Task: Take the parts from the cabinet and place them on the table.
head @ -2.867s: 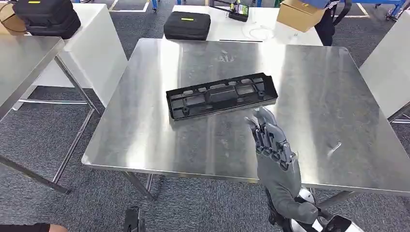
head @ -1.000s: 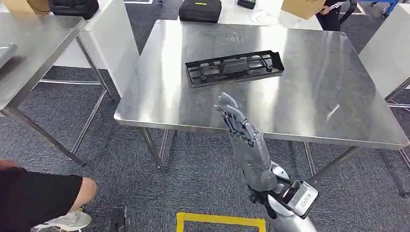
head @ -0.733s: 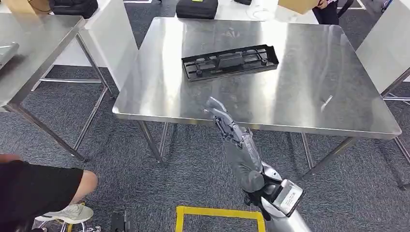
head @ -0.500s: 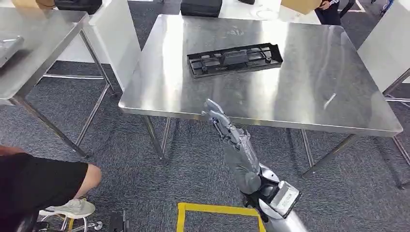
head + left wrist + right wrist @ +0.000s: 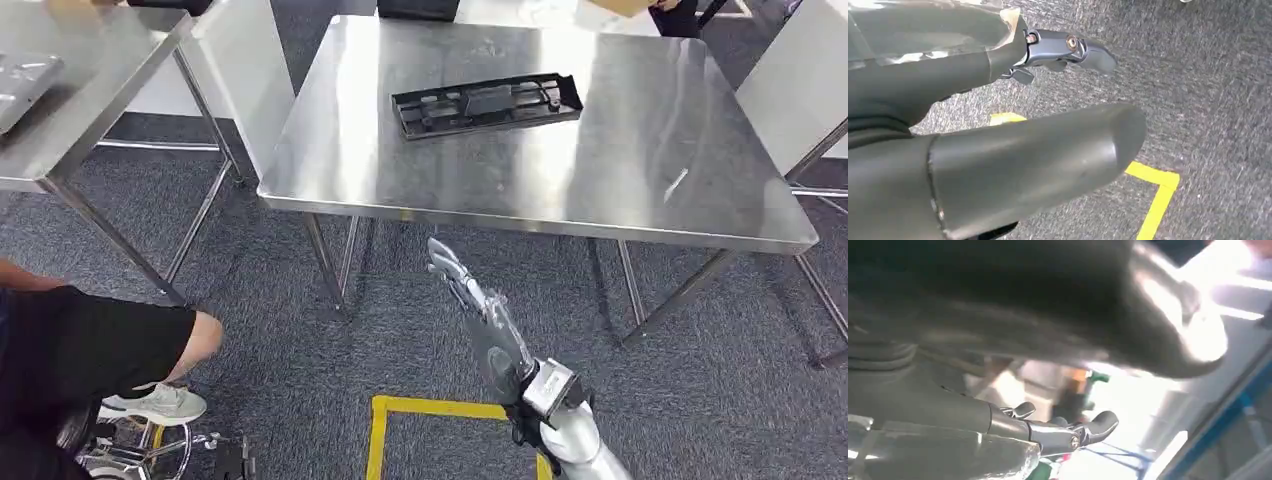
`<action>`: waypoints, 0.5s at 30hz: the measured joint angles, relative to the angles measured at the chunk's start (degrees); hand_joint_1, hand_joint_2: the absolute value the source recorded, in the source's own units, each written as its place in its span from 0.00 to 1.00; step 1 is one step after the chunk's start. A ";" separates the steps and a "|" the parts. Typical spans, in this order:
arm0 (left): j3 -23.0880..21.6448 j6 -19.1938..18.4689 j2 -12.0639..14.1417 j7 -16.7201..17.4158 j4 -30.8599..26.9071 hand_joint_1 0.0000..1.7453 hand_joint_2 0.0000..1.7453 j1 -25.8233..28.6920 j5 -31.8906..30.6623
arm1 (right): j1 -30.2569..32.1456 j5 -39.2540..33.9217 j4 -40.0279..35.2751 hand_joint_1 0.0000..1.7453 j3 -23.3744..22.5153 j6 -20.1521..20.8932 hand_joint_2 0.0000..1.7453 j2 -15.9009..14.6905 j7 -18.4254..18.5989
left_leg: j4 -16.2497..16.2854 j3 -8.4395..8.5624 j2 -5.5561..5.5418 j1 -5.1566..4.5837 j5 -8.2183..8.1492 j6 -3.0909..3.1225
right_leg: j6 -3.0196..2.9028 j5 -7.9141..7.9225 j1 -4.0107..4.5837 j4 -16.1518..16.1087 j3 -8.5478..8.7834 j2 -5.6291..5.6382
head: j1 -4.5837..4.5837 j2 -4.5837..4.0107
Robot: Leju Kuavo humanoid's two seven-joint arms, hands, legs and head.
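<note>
The black plastic part [image 5: 487, 103] now lies flat on the steel worktop [image 5: 380, 180], toward its far side, and the camera has pulled back since the earlier head views: the worktop sits farther off and a yellow floor marking [image 5: 420, 420] has come into sight, so the robot appears to have stepped away. The right robot hand [image 5: 478, 310], which hovered over the worktop close to the part, now hangs over the carpet short of the near edge, fingers stretched out and holding nothing. The left robot hand [image 5: 998, 150] is released too, empty above the carpet. I judge this placement finished. The part lies well ahead of the right robot hand, far beyond its fingertips.
</note>
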 joint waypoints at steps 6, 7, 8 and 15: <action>0.46 0.13 0.72 0.33 0.02 0.00 0.00 0.21 0.00 | 1.33 0.50 3.28 0.00 -0.70 -0.28 0.00 -0.13 0.35 | 13.27 -4.70 -0.04 0.28 -11.03 -1.70 | -2.43 3.35 -1.20 -0.26 -2.66 -0.29 | -0.20 0.00; 0.52 0.31 0.79 0.68 0.04 0.00 0.00 0.29 0.02 | 1.44 0.50 3.77 0.00 -0.78 -0.39 0.00 -0.15 1.63 | 16.79 -5.45 -0.02 0.39 -12.04 -1.93 | -2.35 3.67 -1.12 -0.10 -3.29 -0.35 | -0.17 -0.02; 0.65 0.33 0.96 0.81 0.09 0.00 0.00 0.46 0.13 | 1.49 0.67 5.06 0.00 -1.00 -0.82 0.00 -0.13 3.83 | 17.98 -5.07 -0.01 0.52 -11.62 -2.04 | -2.27 3.98 -1.12 0.08 -3.89 -0.36 | -0.17 0.00; 2.79 0.22 1.86 -0.53 0.20 0.00 0.00 1.39 1.25 | -3.57 21.13 34.32 0.00 -4.13 -27.82 0.00 1.53 14.89 | 0.01 6.85 -0.26 0.35 -7.06 -0.88 | -0.28 5.51 -0.75 1.31 -6.07 -0.49 | -0.13 -0.02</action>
